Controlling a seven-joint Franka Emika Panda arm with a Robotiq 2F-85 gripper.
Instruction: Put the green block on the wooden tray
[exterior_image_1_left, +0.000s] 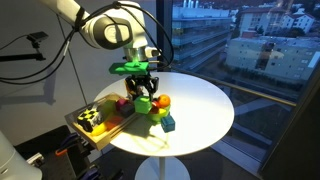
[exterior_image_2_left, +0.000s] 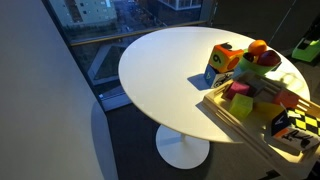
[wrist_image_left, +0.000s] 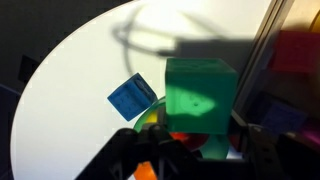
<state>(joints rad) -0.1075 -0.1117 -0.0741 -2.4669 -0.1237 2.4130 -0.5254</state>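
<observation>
My gripper (exterior_image_1_left: 142, 90) hangs over the left part of the round white table and is shut on the green block (exterior_image_1_left: 143, 102), holding it just above the pile of toys. In the wrist view the green block (wrist_image_left: 200, 92) fills the space between my two dark fingers (wrist_image_left: 195, 145). The wooden tray (exterior_image_1_left: 108, 133) lies at the table's left edge, just left of the block, with several toys in it. The tray also shows in an exterior view (exterior_image_2_left: 243, 120); there my gripper is in view too.
An orange ball (exterior_image_1_left: 163, 101) and a teal cube (exterior_image_1_left: 168, 123) lie right of the gripper. A blue cube (wrist_image_left: 132, 97) lies on the white table (exterior_image_1_left: 205, 110) below the block. A green bowl of fruit (exterior_image_2_left: 252, 62) and a blue-yellow cube (exterior_image_2_left: 220, 65) stand beside the tray.
</observation>
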